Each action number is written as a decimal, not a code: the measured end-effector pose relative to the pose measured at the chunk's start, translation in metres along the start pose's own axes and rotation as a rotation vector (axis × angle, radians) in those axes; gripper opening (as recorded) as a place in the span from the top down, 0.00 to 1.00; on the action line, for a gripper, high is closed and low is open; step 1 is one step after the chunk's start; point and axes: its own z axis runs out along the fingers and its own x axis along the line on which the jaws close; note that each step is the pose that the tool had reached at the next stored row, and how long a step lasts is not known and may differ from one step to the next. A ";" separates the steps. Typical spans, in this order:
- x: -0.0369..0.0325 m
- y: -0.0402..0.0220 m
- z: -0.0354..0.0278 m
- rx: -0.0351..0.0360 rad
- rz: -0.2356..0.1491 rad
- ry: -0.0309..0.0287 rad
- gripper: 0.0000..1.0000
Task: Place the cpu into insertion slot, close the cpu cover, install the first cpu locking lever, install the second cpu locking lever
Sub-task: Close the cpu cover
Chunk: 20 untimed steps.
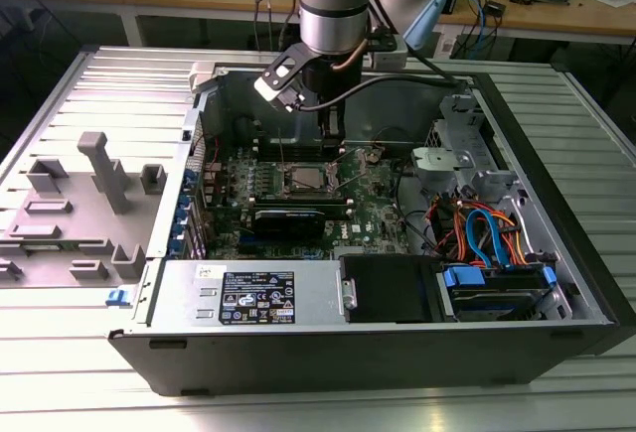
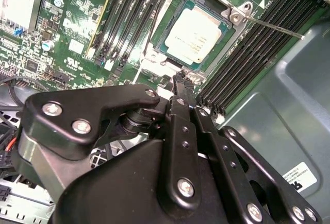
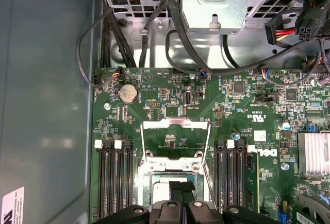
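Note:
The cpu, a flat square chip with a silver-grey top, lies in the insertion slot on the green board; the exterior view shows the slot inside the open computer case. The cpu cover, a thin silver frame with a large window, is swung open beyond the slot. A thin locking lever sticks out past the slot's corner. My gripper hangs just over the slot's edge on the cover's side, shut, with nothing visible between its black fingers. From the exterior view, the gripper is low inside the case.
Black memory slots flank the socket on both sides. Black cables and a metal drive cage lie beyond the board. A finned heatsink, a long black card and the case walls stand close. A grey fixture sits outside.

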 end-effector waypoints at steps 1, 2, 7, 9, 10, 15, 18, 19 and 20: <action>0.0000 0.0002 0.0000 0.0000 0.000 0.0000 0.89; 0.0000 0.0003 0.0000 0.0000 0.000 0.0000 0.89; 0.0000 0.0017 0.0001 0.0000 0.000 0.0000 0.89; 0.0000 0.0026 0.0002 0.0000 0.000 0.0000 0.89; 0.0000 0.0029 0.0002 0.0000 0.000 0.0000 0.89; -0.0001 0.0051 0.0003 0.0000 0.000 0.0000 0.89; -0.0001 0.0057 0.0004 0.0000 0.000 0.0000 0.89; -0.0001 0.0060 0.0004 0.0000 0.000 0.0000 0.89; -0.0001 0.0061 0.0004 0.0000 0.000 0.0000 0.89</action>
